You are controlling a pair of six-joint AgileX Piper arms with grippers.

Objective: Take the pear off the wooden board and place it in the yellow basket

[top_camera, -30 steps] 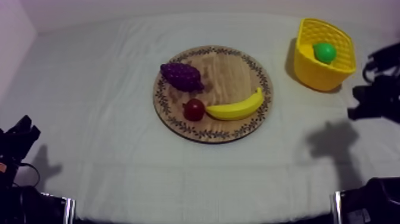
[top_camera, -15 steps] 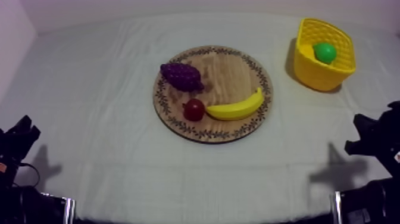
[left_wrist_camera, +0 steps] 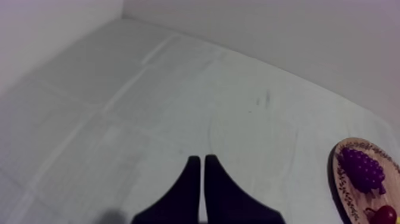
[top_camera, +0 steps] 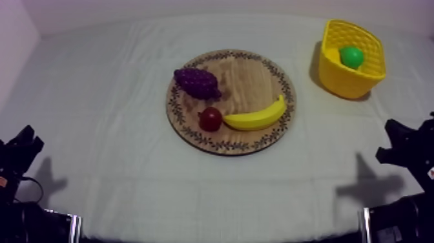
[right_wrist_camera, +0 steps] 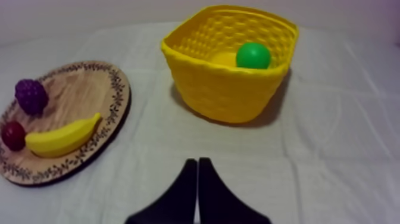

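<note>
Right end effector [right_wrist_camera: 197, 162] pulled back to top view's lower right, closed, empty; left end effector [left_wrist_camera: 202, 159] closed; pear [top_camera: 352, 57] in yellow basket [top_camera: 338, 77]; task looks done.

— What sort of place is this?
— A robot test bench, a lab by the look of it. The surface [top_camera: 129, 161] lies under a plain grey-white cloth, closed in by bare pale walls [left_wrist_camera: 268, 36].
— Anything homely?
— Only props: a toy banana [top_camera: 255, 119] and grapes [top_camera: 197, 83] on a round wooden board [top_camera: 252, 77], and a yellow basket [top_camera: 345, 81]. A black left arm [top_camera: 16, 158] and right arm [top_camera: 407, 148] flank them.
</note>
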